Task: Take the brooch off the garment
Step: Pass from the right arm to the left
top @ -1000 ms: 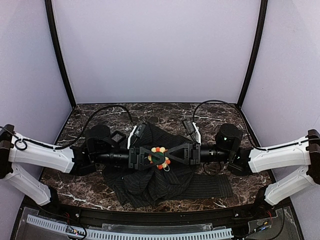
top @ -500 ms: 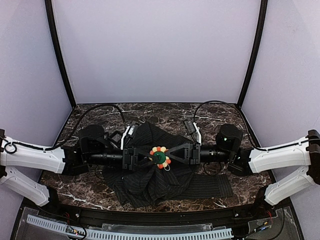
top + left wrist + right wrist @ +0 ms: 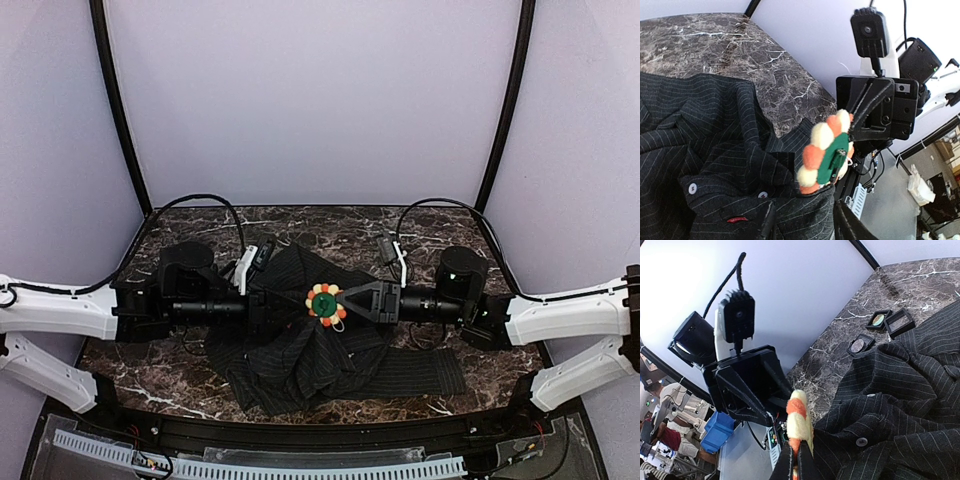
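Near the front edge, a white slotted rail [image 3: 260, 468] borders the dark marble table [image 3: 180, 385]. A black pinstriped garment [image 3: 300, 360] lies crumpled at the centre. The left claw [image 3: 802, 225] holds nothing. The right claw [image 3: 794, 465] is closed on the rim of the brooch [image 3: 322, 303], which is held above the cloth. Small black boxes [image 3: 875, 320] sit far left. Behind are white walls [image 3: 310, 100] and black poles [image 3: 120, 110].
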Controlling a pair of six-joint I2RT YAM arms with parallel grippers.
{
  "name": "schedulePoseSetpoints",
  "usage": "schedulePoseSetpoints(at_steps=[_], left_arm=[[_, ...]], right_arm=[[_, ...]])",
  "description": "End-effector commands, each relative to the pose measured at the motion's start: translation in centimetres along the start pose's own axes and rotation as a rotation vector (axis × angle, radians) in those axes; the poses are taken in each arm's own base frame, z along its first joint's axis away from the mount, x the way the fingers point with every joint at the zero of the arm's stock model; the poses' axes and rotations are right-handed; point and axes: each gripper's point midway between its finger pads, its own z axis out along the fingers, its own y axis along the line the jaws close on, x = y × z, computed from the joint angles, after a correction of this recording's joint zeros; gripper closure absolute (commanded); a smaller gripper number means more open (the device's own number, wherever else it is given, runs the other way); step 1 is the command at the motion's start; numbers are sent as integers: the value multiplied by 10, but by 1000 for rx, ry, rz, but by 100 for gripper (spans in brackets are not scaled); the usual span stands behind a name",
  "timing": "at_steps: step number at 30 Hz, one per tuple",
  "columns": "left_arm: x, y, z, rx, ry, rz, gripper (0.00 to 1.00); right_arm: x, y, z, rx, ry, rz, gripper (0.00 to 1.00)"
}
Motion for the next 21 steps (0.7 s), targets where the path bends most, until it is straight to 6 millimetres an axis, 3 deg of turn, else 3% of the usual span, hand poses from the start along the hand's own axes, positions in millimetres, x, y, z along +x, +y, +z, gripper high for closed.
schedulePoseSetpoints(at_steps=[1, 6, 21], left_arm=[[-5, -16, 9, 40, 18, 44, 72], [-8, -25, 18, 70, 22, 49, 77], [-3, -15, 34, 36, 45, 40, 80]], right_arm=[[-14, -5, 1, 49, -43, -21, 100], [-13, -12, 3, 86, -36, -16, 100], [-11, -9, 8, 62, -19, -16, 100]])
